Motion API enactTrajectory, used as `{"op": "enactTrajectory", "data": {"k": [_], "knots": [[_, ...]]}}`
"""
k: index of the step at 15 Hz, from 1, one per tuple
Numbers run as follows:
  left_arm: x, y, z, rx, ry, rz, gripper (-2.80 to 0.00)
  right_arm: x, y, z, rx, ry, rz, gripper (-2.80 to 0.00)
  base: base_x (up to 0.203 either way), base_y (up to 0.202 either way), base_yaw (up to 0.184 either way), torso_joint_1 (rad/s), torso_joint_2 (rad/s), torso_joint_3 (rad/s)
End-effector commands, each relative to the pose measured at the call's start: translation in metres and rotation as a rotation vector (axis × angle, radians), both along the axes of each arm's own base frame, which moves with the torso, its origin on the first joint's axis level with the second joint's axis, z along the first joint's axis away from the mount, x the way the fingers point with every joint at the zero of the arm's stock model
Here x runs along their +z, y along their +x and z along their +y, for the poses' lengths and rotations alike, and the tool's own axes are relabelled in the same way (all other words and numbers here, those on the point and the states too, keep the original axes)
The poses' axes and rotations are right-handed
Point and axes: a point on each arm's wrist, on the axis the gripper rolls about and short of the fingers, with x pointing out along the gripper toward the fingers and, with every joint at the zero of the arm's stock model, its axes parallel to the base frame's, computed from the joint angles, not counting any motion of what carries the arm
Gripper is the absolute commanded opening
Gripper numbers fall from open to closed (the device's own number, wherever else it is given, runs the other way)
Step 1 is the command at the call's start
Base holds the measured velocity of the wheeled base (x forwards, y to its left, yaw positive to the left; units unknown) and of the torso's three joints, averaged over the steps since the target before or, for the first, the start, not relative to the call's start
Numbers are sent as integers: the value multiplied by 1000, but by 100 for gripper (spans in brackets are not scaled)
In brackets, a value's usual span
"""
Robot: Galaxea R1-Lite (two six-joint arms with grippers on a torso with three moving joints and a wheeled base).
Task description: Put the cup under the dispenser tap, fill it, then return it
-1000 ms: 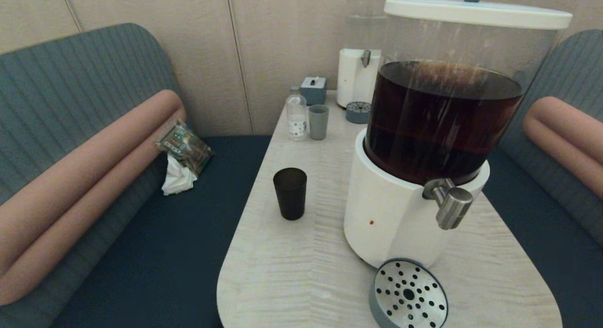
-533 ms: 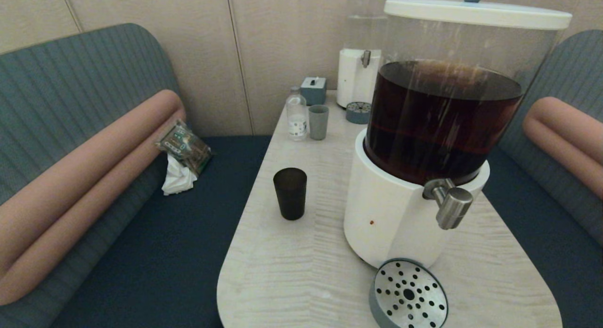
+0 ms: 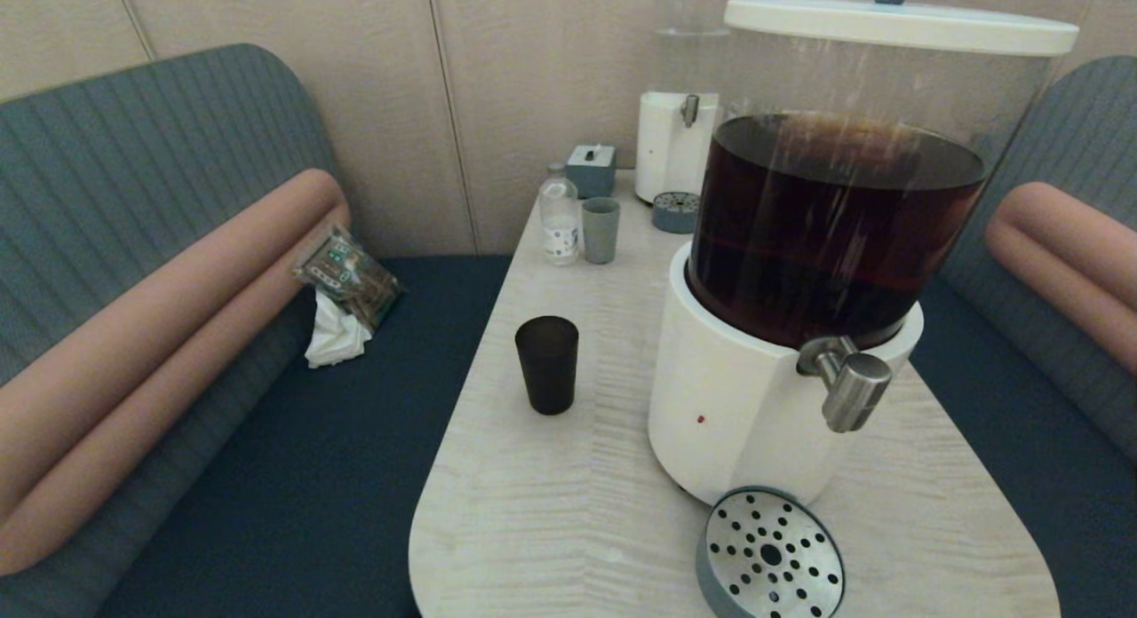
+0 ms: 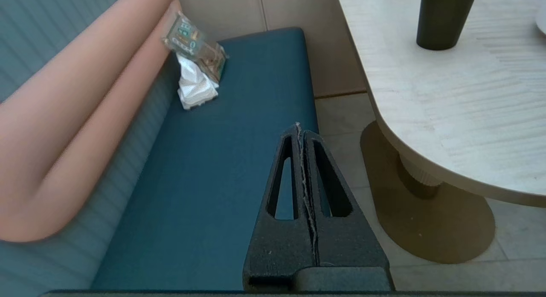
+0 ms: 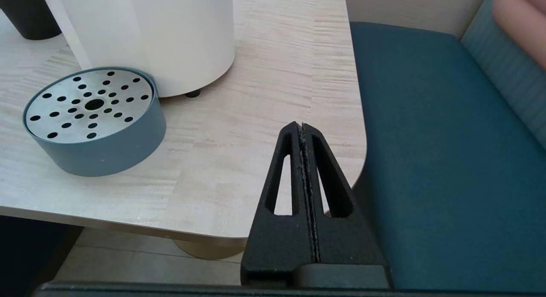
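Observation:
The black-brown cup [image 3: 547,363] stands upright on the pale table [image 3: 551,511], left of the big white-based dispenser [image 3: 737,405] holding dark liquid. Its steel tap [image 3: 848,383] juts out at the front right, above a round perforated drip tray [image 3: 771,556]. Neither arm shows in the head view. My left gripper [image 4: 298,128] is shut and empty, low over the bench beside the table; the cup [image 4: 443,17] stands far ahead of it. My right gripper [image 5: 300,126] is shut and empty near the table's right front corner, with the drip tray [image 5: 94,117] off to its side.
At the table's far end stand a grey-blue cup [image 3: 600,230], a small bottle [image 3: 560,217], a small box [image 3: 592,169] and a clear-liquid dispenser [image 3: 679,121] with its own tray [image 3: 675,211]. Teal benches flank the table; a packet with a tissue [image 3: 345,289] lies on the left one.

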Motion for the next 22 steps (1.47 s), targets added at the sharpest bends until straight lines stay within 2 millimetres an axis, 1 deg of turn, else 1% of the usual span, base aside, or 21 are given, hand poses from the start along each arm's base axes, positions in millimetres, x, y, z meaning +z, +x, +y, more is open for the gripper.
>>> {"op": "enactTrajectory", "data": {"k": [1,7,11,16,18,19,22], "knots": [[0,0,0,-1,-4,2,-280,-2,0,0,0,-1,3,-280,0,0,0,0,0,0],[-5,0,0,-8,-89,60,-280,-2,0,0,0,-1,3,-280,0,0,0,0,0,0],[-4,0,0,-5,-131,45,-280,-2,0,0,0,-1,3,-280,0,0,0,0,0,0],[-4,0,0,-4,-131,45,-280,-2,0,0,0,-1,3,-280,0,0,0,0,0,0],[-4,0,-1,25,-131,43,-280,-2,0,0,0,-1,2,-280,0,0,0,0,0,0],[-4,0,0,-2,-131,45,-280,-2,0,0,0,-1,3,-280,0,0,0,0,0,0],[-4,0,0,-5,-131,44,-280,-2,0,0,0,-1,2,-280,0,0,0,0,0,0]]}}
